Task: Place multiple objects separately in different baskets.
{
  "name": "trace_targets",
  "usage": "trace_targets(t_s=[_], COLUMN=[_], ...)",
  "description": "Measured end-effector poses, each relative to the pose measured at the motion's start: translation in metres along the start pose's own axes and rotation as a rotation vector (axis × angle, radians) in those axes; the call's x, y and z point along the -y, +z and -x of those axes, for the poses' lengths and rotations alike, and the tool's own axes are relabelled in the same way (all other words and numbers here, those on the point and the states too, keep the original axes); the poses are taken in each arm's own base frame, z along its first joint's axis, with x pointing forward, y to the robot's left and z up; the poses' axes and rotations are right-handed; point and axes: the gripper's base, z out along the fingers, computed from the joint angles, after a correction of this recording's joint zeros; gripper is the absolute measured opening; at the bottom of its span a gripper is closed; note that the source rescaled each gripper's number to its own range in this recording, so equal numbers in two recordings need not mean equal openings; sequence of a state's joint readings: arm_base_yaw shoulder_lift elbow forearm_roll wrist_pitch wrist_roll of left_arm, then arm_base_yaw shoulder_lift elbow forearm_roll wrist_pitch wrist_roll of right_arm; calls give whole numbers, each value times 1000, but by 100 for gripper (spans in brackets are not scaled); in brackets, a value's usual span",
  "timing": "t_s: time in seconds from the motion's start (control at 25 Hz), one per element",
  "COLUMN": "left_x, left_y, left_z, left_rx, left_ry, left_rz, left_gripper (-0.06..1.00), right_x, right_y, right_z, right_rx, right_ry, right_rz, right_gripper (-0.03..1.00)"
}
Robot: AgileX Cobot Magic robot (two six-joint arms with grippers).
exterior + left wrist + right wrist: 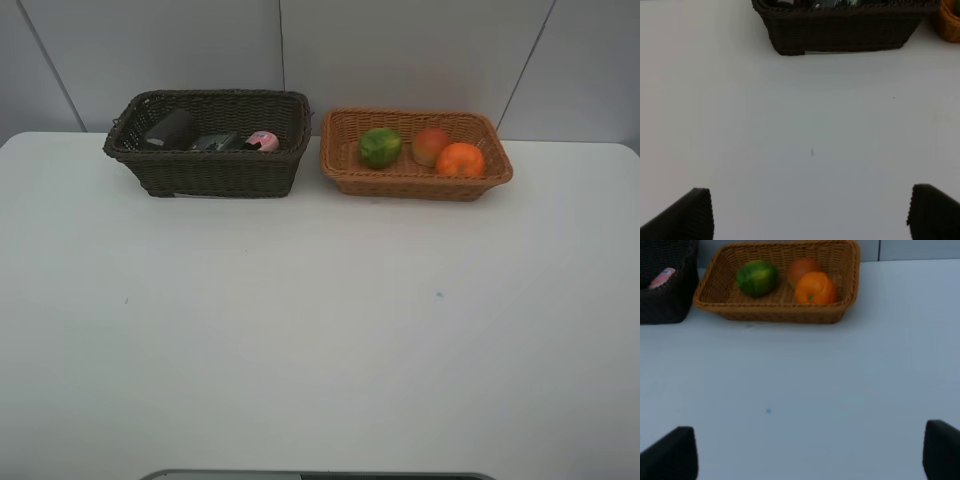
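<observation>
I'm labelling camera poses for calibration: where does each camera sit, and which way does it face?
Exterior high: above, facing the table and both baskets; no arm visible.
Left wrist: low, toward the dark basket; open left gripper.
Right wrist: low, toward the tan basket; open right gripper.
Wrist views share both baskets.

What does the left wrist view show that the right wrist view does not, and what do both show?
Only the left wrist view shows the whole front wall of the deep dark brown wicker basket and the open left gripper.

Only the right wrist view shows the whole round green fruit, the orange, the red-yellow peach-like fruit and the open right gripper.

Both show the white table and part of the shallow orange-tan wicker basket.
</observation>
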State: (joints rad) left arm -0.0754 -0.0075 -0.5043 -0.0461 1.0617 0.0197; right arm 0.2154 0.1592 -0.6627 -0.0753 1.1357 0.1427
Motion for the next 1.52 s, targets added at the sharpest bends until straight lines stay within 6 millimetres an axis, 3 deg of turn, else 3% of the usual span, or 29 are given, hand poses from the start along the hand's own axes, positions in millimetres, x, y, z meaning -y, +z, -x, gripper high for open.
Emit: trace_targets(t_s=[0.24, 0.52, 1.52], left_x=[0, 0, 0], left_y=[0, 0, 0], left_z=[0, 0, 0], left_rx=[0, 0, 0], left_ry=[0, 0, 0], left_rz=[0, 0, 0], left_gripper=[97, 97, 97], right_x=[2, 2, -6], right_y=[-3, 8, 7], right_z=[-27, -32, -34], right_rx=[100, 98, 107], right_ry=[11, 5, 10], right_rz=[26, 23, -160], right_gripper=[100, 100, 100])
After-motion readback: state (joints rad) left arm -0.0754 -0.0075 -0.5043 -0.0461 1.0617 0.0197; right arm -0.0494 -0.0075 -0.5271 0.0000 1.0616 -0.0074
